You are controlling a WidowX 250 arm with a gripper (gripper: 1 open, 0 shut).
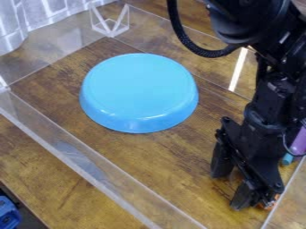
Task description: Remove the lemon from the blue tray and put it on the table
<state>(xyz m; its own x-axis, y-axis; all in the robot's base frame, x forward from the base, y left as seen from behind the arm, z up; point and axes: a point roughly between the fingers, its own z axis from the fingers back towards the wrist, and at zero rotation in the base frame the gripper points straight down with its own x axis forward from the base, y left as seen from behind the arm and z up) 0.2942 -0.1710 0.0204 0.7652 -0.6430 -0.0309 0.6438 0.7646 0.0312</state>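
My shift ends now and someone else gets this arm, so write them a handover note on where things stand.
Gripper: down low by the front right of the table; fingertips partly hidden, so its grip can't be confirmed.
Blue tray: left of the arm, nothing visible on it.
Lemon: not identifiable in this view.
Done: lemon appears off the tray; its placement on the table is unconfirmed.
Left: check under the gripper, then release and back off if it holds the lemon.
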